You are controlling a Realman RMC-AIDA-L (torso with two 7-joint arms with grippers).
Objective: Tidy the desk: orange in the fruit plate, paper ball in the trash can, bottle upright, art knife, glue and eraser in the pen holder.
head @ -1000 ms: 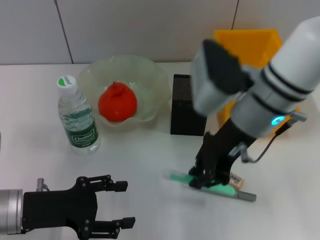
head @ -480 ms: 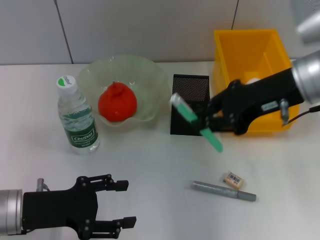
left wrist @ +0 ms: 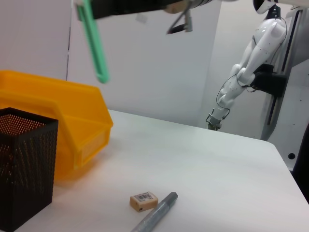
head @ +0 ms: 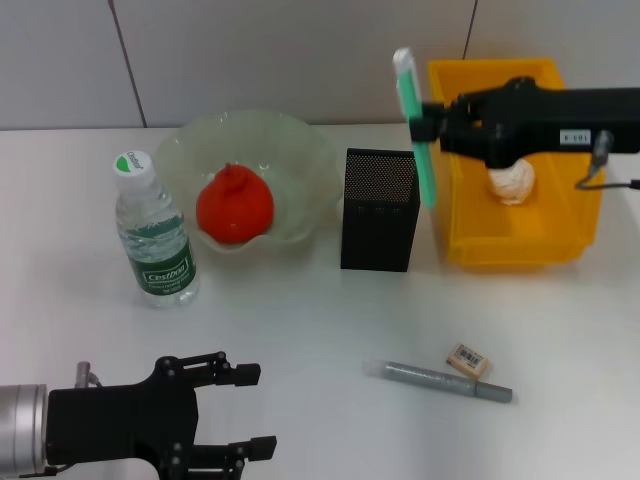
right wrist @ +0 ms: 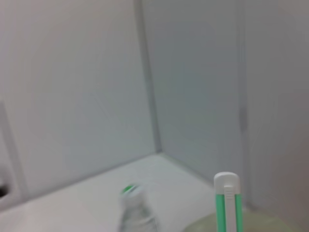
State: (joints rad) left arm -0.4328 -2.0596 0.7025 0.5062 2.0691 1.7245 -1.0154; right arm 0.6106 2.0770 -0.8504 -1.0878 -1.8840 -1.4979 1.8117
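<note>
The right hand (head: pixel 432 125) grips the green art knife (head: pixel 414 125) nearly upright just above the pen holder (head: pixel 378 210), so the next move is lowering it inside.

Black all over on the right gripper (head: pixel 432 122), a blocky matte housing carrying a small white label with dark print near the wrist end, and a thin dark cable looping off its far side past a small grey fitting. Now the left gripper (head: pixel 228 412): black too, skeletal linkage fingers with visible pivot joints, mounted on a flat black palm block, a silver-grey cylindrical wrist behind it and a small metal stud on top.
</note>
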